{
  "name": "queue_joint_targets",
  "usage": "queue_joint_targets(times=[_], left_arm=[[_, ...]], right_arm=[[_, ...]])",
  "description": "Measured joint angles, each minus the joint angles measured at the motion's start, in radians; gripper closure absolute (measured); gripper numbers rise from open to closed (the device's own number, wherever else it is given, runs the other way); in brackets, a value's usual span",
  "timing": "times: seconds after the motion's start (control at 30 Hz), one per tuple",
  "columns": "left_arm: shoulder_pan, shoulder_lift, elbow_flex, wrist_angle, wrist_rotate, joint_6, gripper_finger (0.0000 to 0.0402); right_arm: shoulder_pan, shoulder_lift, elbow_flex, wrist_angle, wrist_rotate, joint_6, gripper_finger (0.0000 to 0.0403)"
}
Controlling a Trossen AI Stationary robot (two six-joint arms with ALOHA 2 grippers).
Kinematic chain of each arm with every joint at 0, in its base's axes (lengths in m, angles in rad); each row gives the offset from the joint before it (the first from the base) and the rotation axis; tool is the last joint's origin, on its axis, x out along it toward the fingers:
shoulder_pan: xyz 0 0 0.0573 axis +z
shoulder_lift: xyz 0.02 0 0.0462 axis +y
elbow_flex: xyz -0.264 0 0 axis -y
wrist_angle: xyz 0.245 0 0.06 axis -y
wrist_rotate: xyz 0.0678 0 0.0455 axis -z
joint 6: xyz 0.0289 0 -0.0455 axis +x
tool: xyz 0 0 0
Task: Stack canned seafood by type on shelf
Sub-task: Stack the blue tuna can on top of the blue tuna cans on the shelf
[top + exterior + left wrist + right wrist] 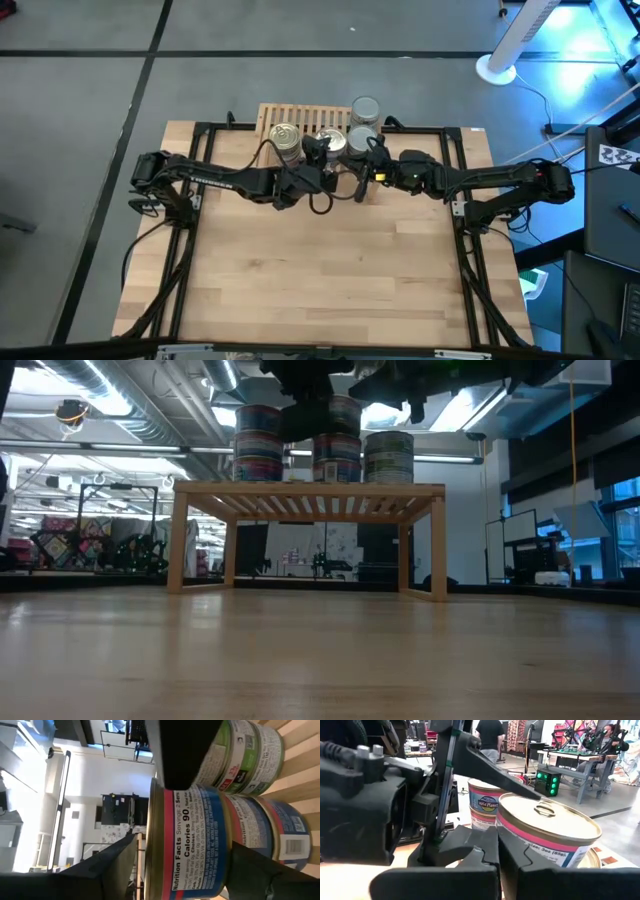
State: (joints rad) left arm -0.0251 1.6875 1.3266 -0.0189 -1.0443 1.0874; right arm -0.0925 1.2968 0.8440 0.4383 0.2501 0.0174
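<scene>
The left hand [318, 150] stands spread around the top tin [331, 141] of the middle stack on the shelf [310, 495]. The right hand [366, 168] waits alongside, fingers closed, empty.

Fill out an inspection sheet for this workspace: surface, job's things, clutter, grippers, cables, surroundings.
Surface: wooden table, bare in front of the shelf.
Job's things: shelf at the far edge; four stacks of cans on its slats; one gold-lidded can has a pink and blue label.
Clutter: nothing seen.
Grippers: left gripper open around the middle stack's top can; right gripper shut beside it, holding nothing.
Cables: a loop hangs under the left arm.
Surroundings: white fan base on the floor; a person stands by benches.
</scene>
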Motion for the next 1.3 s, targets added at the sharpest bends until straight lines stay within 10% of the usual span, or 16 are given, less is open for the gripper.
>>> queue_joint_targets(times=[1.3], left_arm=[[-0.096, -0.002, 0.0, 0.009, -0.022, -0.036, 0.0135]], right_arm=[[-0.019, 0.045, 0.0, 0.081, 0.124, 0.0, 0.0402]])
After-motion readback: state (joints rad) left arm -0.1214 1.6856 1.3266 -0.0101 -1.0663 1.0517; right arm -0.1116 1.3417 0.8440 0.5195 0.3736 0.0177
